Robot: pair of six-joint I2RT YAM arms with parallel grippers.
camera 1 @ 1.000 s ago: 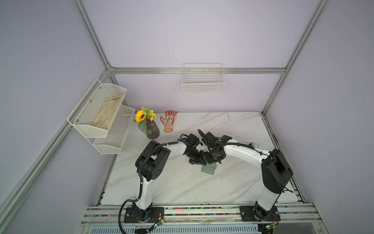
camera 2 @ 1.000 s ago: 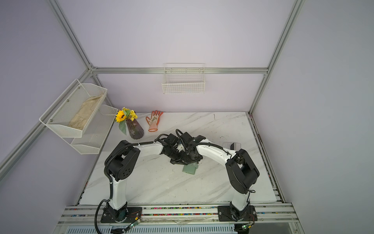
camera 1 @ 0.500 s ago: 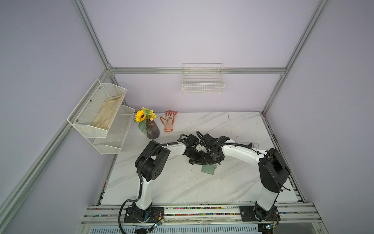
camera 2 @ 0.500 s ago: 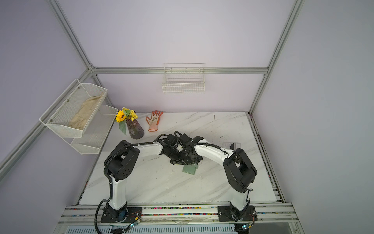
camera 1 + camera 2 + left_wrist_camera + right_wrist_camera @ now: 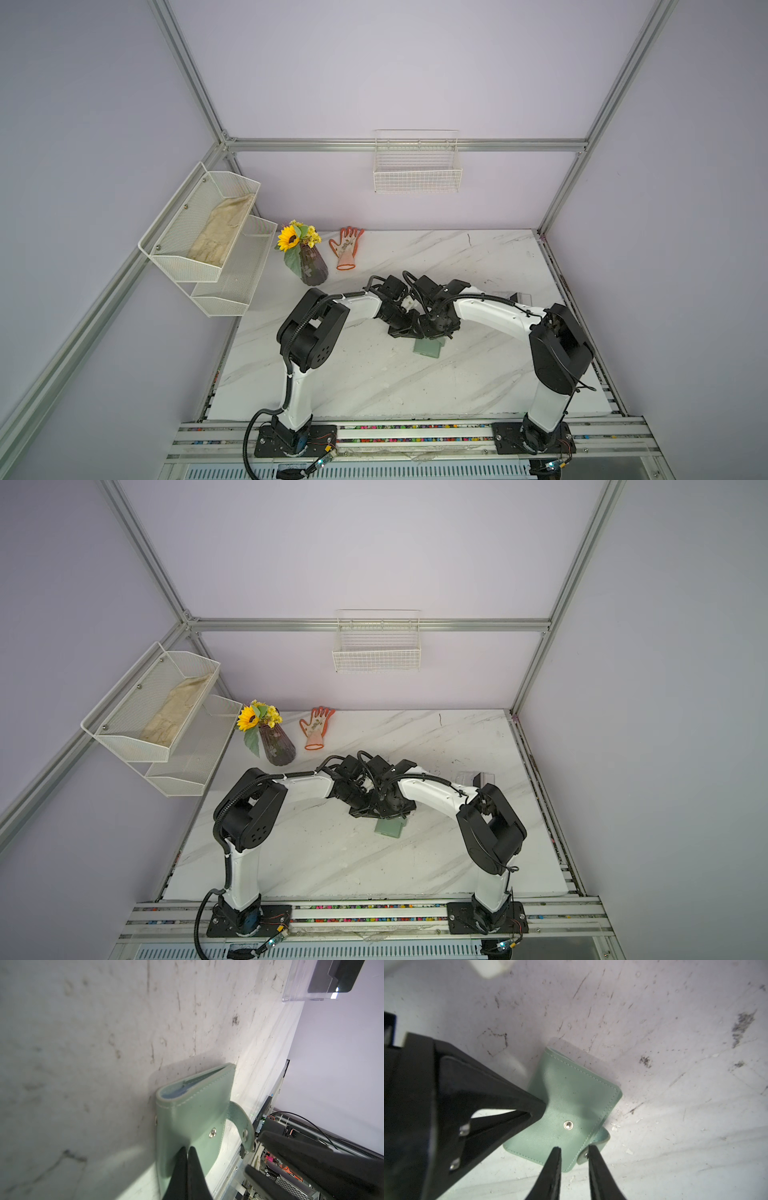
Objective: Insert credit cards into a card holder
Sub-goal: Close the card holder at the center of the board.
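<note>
The card holder (image 5: 571, 1093) is a sage-green wallet lying closed on the marble table (image 5: 374, 374), seen in both top views (image 5: 427, 347) (image 5: 389, 827). Its snap strap (image 5: 239, 1118) is undone and curls up. A blue edge (image 5: 176, 1093) shows in its fold. My left gripper (image 5: 187, 1148) is shut, its tips pressing on the cover. My right gripper (image 5: 574, 1148) is open over the cover's edge, one fingertip (image 5: 591, 1150) against the strap's snap. A dark credit card (image 5: 332, 976) stands in a clear box.
The clear acrylic box (image 5: 517, 297) sits near the table's right edge. A sunflower vase (image 5: 309, 266) and an orange glove (image 5: 347, 249) are at the back left. Wire shelves (image 5: 208, 232) hang on the left wall, and a wire basket (image 5: 417, 166) on the back wall.
The right arm's elbow has swung slightly left, toward the card holder. The left arm and the card holder have stayed where they were.
</note>
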